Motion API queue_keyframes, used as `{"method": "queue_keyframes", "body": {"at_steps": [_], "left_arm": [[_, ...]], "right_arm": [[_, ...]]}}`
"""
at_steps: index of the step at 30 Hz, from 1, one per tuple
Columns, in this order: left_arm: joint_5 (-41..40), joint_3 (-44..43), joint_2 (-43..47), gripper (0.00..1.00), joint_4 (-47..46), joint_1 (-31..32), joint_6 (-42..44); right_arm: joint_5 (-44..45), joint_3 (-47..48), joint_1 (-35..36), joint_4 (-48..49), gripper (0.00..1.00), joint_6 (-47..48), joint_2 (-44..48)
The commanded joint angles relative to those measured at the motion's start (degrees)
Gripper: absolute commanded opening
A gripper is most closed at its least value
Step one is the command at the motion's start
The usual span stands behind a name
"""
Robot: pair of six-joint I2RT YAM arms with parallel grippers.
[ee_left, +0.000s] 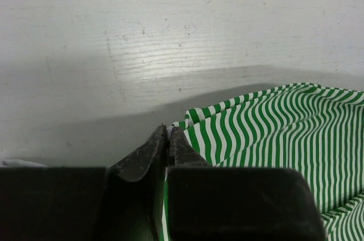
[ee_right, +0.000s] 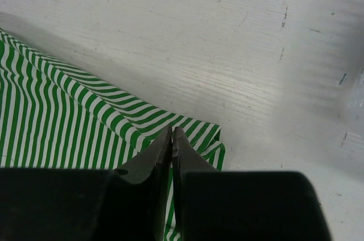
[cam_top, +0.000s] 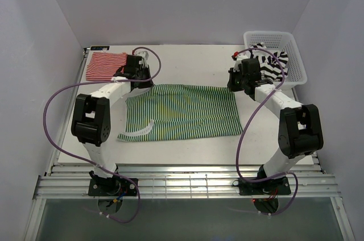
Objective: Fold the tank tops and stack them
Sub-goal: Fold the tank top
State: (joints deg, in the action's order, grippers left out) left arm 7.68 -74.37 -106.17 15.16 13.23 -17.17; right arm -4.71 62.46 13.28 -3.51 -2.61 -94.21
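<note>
Top external: green-and-white tank top (cam_top: 182, 110) spread flat, left pincer (ee_left: 166, 134) and right pincer (ee_right: 172, 134) pinching corners.

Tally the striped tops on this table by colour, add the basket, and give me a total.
red-and-white top: 1
green-and-white top: 1
black-and-white top: 1
white basket: 1
Total: 4

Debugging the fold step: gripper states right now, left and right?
Left gripper: closed, pinching a corner of the green top.
Right gripper: closed, pinching the green top's opposite corner.
</note>
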Motion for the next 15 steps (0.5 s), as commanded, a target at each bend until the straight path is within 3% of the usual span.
{"method": "queue_keyframes", "body": {"at_steps": [1,15], "left_arm": [[-3.72,-1.66,1.93,0.0,-2.15,0.13,2.58],[-5.92,12.04,10.01,0.0,-7.51,2.06,-1.64]], "right_arm": [[-0.39,0.74,-0.09,2.63,0.08,-0.02,1.84],[-2.23,-5.76,-0.09,2.63,0.08,-0.55,6.76]]}}
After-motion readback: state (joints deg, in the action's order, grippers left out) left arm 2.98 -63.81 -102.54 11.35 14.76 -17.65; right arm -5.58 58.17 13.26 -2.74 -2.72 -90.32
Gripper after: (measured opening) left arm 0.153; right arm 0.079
